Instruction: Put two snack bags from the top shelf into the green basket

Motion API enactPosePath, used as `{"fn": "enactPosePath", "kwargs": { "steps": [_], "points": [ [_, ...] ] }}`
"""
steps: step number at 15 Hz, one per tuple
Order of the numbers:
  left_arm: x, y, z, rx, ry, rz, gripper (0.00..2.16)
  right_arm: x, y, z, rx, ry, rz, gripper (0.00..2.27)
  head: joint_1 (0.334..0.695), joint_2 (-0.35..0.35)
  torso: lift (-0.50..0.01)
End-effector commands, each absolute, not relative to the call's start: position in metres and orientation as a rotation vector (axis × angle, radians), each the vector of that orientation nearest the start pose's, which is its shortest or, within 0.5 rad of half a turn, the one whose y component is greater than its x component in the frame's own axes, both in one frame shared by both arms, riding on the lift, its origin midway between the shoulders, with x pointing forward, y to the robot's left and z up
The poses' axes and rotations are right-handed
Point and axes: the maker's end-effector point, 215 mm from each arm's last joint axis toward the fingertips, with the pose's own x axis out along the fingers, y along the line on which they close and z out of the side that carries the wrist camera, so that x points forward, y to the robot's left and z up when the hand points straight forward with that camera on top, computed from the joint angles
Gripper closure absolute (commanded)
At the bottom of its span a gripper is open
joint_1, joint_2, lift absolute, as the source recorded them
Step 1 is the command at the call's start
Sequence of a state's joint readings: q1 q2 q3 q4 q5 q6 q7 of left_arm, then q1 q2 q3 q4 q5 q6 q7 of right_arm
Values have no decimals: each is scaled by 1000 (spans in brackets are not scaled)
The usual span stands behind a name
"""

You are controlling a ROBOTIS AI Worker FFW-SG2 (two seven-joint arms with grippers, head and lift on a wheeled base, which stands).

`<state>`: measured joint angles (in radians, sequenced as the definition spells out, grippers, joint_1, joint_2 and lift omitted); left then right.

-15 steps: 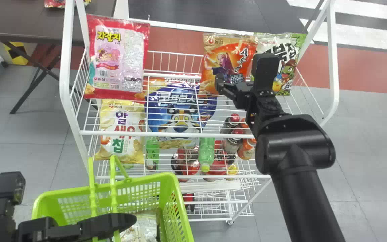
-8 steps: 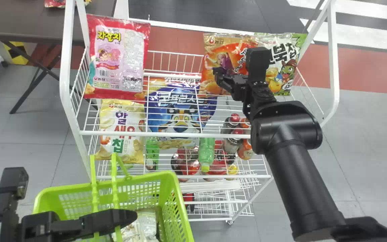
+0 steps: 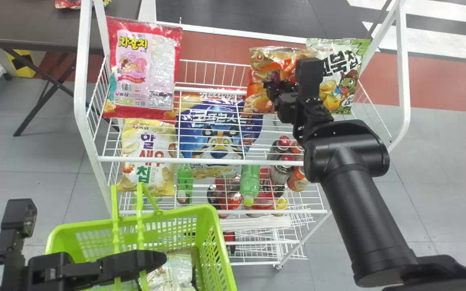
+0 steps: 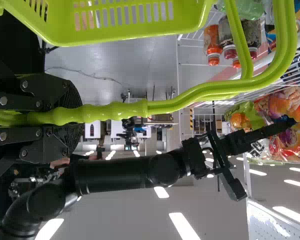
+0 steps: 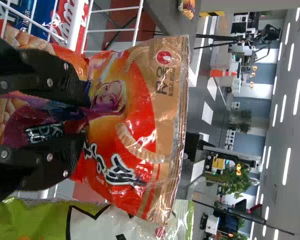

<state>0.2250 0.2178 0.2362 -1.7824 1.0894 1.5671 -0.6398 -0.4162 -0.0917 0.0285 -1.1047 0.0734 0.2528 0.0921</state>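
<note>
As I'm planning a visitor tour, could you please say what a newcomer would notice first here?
Probably the green basket at the head view's lower left, its handles held by the left gripper. Next, the orange snack bag at the shelf's right, pinched by the right gripper.

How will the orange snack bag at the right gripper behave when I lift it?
The orange snack bag will probably be floppy: its thin film creases by the right gripper. Its puffy shape suggests it is light for its size. The glossy surface may be slippery, so it could slide in the grip.
</note>
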Motion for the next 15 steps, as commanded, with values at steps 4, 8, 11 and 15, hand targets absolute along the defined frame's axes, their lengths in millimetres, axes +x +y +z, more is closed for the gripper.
{"fn": "enactPosePath", "kwargs": {
  "steps": [4,8,11,15],
  "points": [
    [273,86,-405,-1198,1106,-1008,2145,673,-253,-394,-159,269,68,2243,695,-200,-1],
    [272,86,-406,-1198,1108,-1007,2145,634,-237,-360,-157,218,84,2243,695,-193,-1],
    [273,86,-407,-1200,1109,-1003,2145,598,-221,-332,-156,215,101,2243,695,-185,-1],
    [274,90,-409,-1204,1107,-993,2145,535,-187,-342,-133,378,159,2243,695,-167,-1]
  ]
}}
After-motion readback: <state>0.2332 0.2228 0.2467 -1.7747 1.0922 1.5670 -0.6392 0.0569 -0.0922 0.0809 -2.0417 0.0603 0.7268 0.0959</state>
